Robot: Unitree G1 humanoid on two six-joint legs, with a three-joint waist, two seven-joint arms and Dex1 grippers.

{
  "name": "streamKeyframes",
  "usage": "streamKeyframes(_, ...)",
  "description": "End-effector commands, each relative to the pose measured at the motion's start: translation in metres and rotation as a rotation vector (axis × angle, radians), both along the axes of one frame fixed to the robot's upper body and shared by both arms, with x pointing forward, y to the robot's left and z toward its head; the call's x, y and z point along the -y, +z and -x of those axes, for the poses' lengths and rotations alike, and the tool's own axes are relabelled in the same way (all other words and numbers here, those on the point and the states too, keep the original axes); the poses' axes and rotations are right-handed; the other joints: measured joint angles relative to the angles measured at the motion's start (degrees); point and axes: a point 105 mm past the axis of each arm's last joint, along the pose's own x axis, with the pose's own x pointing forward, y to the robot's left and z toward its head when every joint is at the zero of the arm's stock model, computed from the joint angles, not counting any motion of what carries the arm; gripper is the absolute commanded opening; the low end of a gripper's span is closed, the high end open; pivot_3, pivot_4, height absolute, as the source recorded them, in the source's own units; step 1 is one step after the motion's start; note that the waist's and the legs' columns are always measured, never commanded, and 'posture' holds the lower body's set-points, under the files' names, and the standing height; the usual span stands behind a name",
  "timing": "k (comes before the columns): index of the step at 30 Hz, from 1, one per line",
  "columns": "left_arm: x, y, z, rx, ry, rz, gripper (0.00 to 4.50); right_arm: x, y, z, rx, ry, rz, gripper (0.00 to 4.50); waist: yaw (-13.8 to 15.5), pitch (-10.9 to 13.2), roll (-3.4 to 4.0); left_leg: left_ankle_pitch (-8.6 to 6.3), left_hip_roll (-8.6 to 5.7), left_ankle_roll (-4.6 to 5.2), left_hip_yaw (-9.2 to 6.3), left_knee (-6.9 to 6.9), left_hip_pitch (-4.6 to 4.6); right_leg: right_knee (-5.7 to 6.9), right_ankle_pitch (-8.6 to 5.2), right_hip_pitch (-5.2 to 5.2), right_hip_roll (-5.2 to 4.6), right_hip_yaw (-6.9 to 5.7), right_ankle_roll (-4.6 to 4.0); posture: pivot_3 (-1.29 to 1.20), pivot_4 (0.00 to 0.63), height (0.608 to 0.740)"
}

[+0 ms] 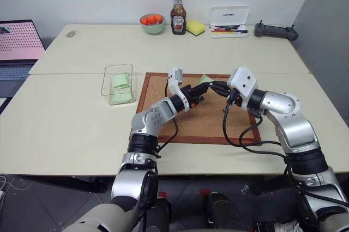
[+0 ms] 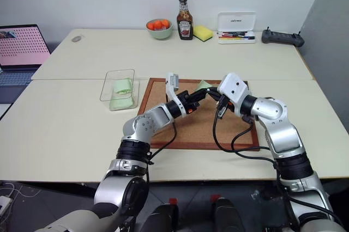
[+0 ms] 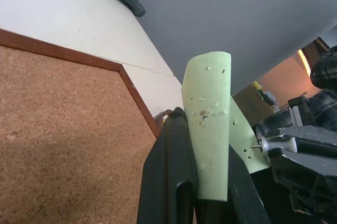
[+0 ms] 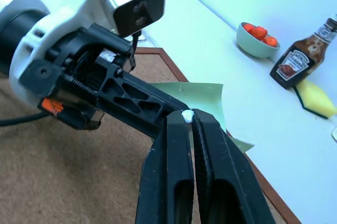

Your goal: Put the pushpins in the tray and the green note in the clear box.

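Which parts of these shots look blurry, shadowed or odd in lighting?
Left wrist view: the left gripper and the green note are soft up close, and a shadow band darkens the cork board. Right wrist view: the right gripper is sharp, and the white table has a bluish wash.

A pale green note (image 3: pixel 209 124) speckled with tiny holes, a brown cork board (image 1: pixel 191 117) framed reddish-brown, a cream bench (image 1: pixel 71 128).
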Motion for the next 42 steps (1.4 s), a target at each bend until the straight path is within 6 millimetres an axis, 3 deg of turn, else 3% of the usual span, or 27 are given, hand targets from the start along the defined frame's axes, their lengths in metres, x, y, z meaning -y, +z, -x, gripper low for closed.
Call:
streamKeyframes(1,0.001,0.013,0.003,0.115,0.001,-0.031,0.08,0.002,0.016,0.004,0.038,-0.009,-0.054,0.00,0.0,0.0,0.00,0.00,0.00,0.00,0.01,0.00,0.00,0.00,0.00,0.00,0.00,0.01,0.00,0.00,0.150,0.740)
streamKeyframes(13,-0.002,-0.001,0.000,0.239,0.041,-0.212,0.08,0.003,0.020,0.003,0.032,-0.024,-0.089,0.00,0.0,0.0,0.00,0.00,0.00,0.01,0.01,0.00,0.00,0.00,0.00,0.00,0.00,0.00,0.00,0.00,0.150,0.740)
streamKeyframes(21,-0.004,-0.002,-0.004,0.263,0.070,-0.235,0.08,0.013,0.027,0.004,0.026,-0.060,-0.132,0.00,0.0,0.0,0.00,0.00,0.00,0.01,0.00,0.00,0.00,0.00,0.00,0.00,0.00,0.00,0.00,0.00,0.150,0.740)
streamKeyframes(27,-0.010,0.000,-0.004,0.236,0.075,-0.222,0.08,0.062,0.006,0.002,-0.026,-0.227,-0.049,0.00,0.2,0.0,0.00,-0.01,-0.01,0.02,-0.01,0.00,-0.05,-0.03,0.00,0.00,0.00,-0.02,0.00,0.00,0.150,0.740)
streamKeyframes(31,-0.009,0.002,-0.001,0.248,0.056,-0.240,0.08,0.120,-0.031,-0.001,-0.072,-0.406,0.190,0.00,0.3,0.0,-0.01,-0.01,-0.06,0.02,0.00,0.01,-0.08,-0.04,0.00,0.00,-0.04,-0.01,0.00,0.00,0.150,0.740)
streamKeyframes(37,-0.006,0.002,0.002,0.268,0.046,-0.268,0.08,0.159,-0.053,-0.009,-0.043,-0.515,0.415,0.00,-0.3,0.0,-0.01,-0.01,0.02,0.02,0.10,-0.01,0.03,0.01,0.00,-0.01,0.02,0.05,0.00,0.00,0.150,0.740)
streamKeyframes(42,-0.006,0.003,0.000,0.270,0.053,-0.279,0.08,0.169,-0.063,-0.016,-0.070,-0.554,0.419,0.00,-0.3,0.0,-0.02,0.00,0.01,0.02,0.12,0.00,0.03,0.02,0.00,0.00,0.02,0.08,0.01,0.00,0.150,0.740)
